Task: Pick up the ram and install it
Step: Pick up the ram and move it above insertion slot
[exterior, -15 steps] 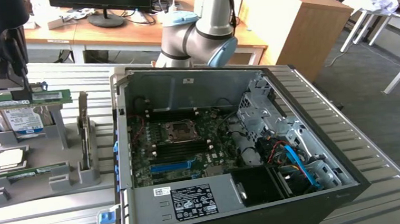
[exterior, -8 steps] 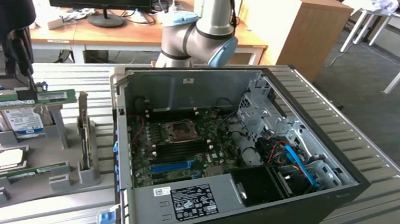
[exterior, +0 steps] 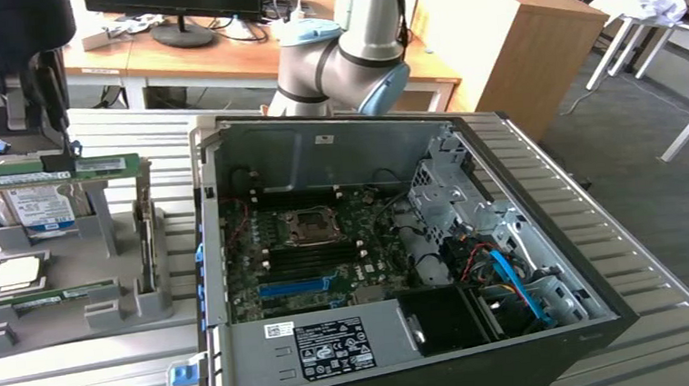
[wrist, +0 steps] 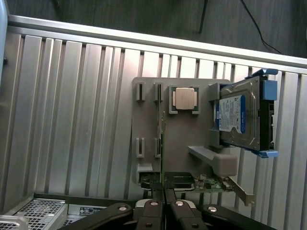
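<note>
Hanging level above the grey holder (exterior: 110, 311), the ram (exterior: 106, 164) is clamped between the fingers of the tool (exterior: 63, 156), which is closed narrowly on the upper edge of the stick, to one side of its middle; the ram is thus carried directly under the tool, not apart from it. The long axis is laid flat and runs along the exterior view's left and right, crosswise to the fingers, with one end pointed towards the open computer case (exterior: 542, 234) at the exterior view's right. In the wrist view the ram is seen edge-on as a thin line running out from between the fingertips. In the exterior view the hard drive (exterior: 40, 207) is seen behind and below the stick; a processor chip (wrist: 184, 98) is seated in the holder beside the drive, and an expansion card (wrist: 218, 184) is stood on edge at the holder's end nearest the case. Another green stick (exterior: 60, 296) is seen lying in the holder. Holder and case are both set on the ribbed tabletop (exterior: 91, 379), just beside each other.
</note>
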`<state>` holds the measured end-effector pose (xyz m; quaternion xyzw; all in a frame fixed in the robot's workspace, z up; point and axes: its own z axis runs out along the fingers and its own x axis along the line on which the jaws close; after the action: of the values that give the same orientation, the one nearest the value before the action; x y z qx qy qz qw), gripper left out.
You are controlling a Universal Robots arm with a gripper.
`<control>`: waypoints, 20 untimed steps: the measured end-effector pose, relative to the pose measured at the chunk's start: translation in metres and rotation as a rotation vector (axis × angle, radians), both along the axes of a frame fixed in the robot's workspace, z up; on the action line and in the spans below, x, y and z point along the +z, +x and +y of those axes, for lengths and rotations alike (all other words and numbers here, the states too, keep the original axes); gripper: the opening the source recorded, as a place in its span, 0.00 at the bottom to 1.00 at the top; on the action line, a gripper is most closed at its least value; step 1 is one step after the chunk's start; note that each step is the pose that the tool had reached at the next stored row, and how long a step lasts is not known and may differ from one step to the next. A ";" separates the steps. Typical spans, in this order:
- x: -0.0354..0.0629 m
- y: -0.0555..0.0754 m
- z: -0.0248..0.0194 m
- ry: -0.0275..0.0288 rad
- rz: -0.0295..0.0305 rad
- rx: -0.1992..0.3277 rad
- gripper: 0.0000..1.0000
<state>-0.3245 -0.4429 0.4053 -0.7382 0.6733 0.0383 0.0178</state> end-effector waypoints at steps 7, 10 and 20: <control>0.0000 0.007 0.0000 0.0000 0.0000 0.000 0.12; 0.0000 0.011 0.0000 0.0000 0.0000 0.000 0.12; 0.0000 0.022 0.0000 0.0000 0.0000 0.000 0.12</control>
<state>-0.3025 -0.4429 0.4053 -0.7382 0.6733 0.0383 0.0178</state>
